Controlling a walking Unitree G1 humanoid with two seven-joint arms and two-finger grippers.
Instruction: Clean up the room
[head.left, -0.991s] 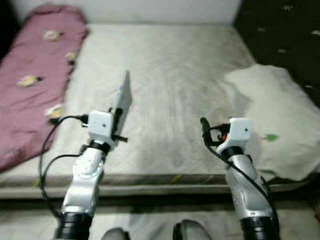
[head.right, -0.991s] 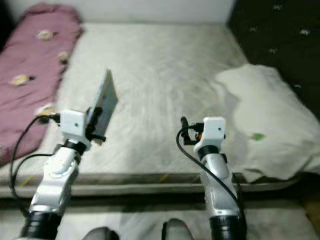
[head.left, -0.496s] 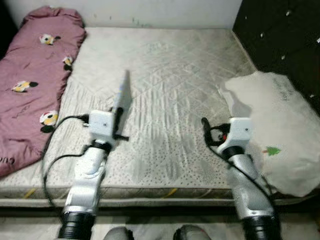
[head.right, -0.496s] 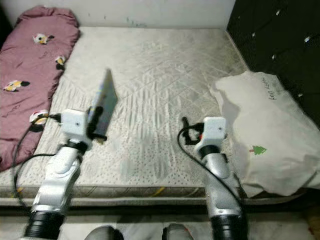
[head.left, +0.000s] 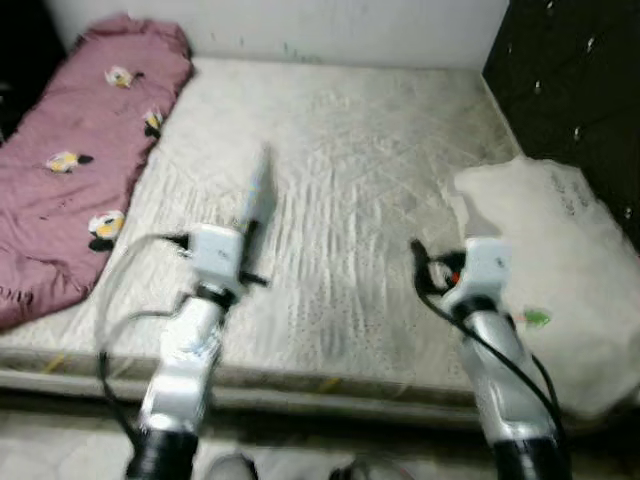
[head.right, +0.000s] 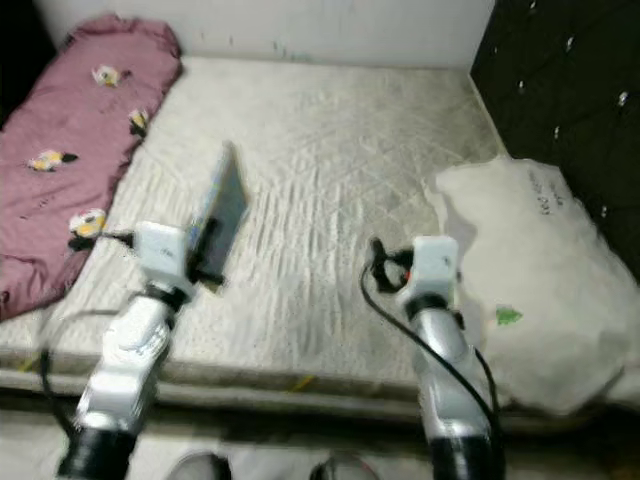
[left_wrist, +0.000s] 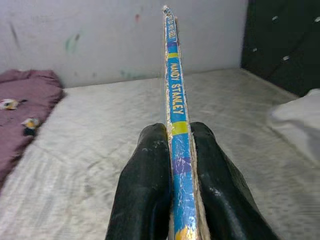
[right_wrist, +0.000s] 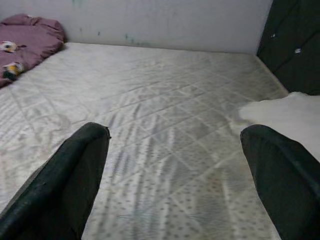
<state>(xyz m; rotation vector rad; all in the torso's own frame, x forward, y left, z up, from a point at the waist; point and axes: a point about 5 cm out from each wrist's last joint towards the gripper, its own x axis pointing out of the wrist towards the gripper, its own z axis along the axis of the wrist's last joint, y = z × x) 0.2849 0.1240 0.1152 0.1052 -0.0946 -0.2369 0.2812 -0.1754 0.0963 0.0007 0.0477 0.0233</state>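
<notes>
Your left pincer (left_wrist: 172, 190) was pinching a thin book (left_wrist: 173, 95) by its lower end, one black finger (left_wrist: 145, 190) pressed flat on each side. The book stood on edge, spine toward the wrist camera, blue and yellow with "MANDY STANLEY" printed along it. From the head view you had the book (head.right: 220, 215) raised above the bed (head.right: 330, 170), at about 9 o'clock from the middle of the mattress, not touching it.

Your right pincer (right_wrist: 175, 165) was spread wide, its two fingers (right_wrist: 75, 175) well apart, with nothing between them but the quilted mattress below. In the head view that pincer (head.left: 418, 262) hovered over the near part of the bed, at about 5 o'clock from the mattress centre.

A white pillow (head.left: 560, 250) with a small green mark lay at 3 to 4 o'clock, just beside your right arm, against a dark tufted headboard (head.left: 570, 70). A pink blanket (head.left: 80, 160) with cartoon character prints lay rolled along the 9 to 11 o'clock edge of the bed, well apart from the book. A pale wall (head.right: 300, 25) ran along the far side at 12 o'clock. The head views were somewhat blurred.
</notes>
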